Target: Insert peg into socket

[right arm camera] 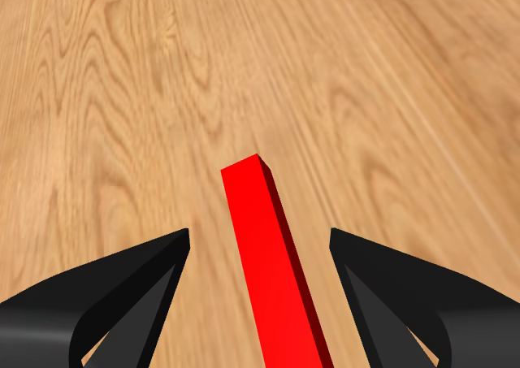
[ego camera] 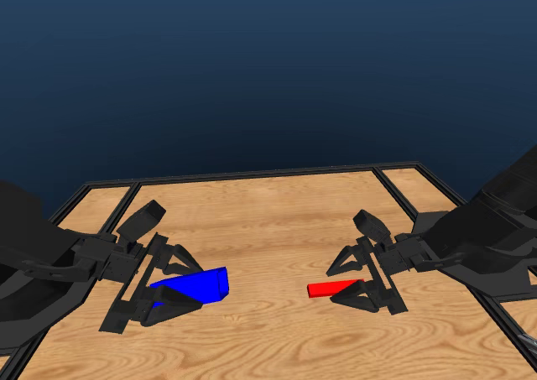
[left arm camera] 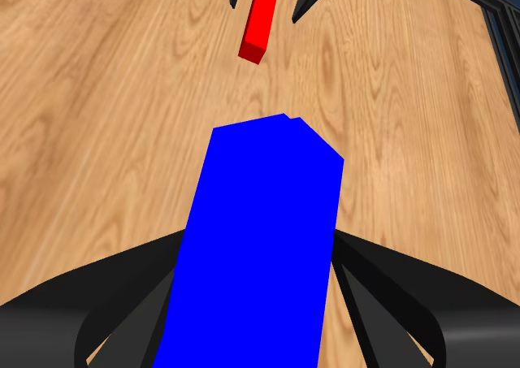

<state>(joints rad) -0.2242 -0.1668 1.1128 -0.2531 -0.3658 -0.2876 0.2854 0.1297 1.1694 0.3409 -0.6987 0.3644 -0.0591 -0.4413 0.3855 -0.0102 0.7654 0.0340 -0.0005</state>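
Observation:
The blue socket (ego camera: 205, 286) lies between the jaws of my left gripper (ego camera: 193, 286), its far end pointing toward the table's middle. In the left wrist view the socket (left arm camera: 260, 246) fills the whole gap, and both jaws of the left gripper (left arm camera: 258, 234) touch its sides. The red peg (ego camera: 323, 289) sits between the jaws of my right gripper (ego camera: 334, 286). In the right wrist view the peg (right arm camera: 264, 254) has bare wood on both sides, so the right gripper (right arm camera: 260, 234) stands open around it. The peg (left arm camera: 260, 19) also shows beyond the socket.
The wooden table (ego camera: 268, 229) has a black frame rail (ego camera: 252, 175) along its back edge and rails at both sides. Bare wood separates the socket's end from the peg's tip. The two arms' dark bodies fill the lower left and right corners.

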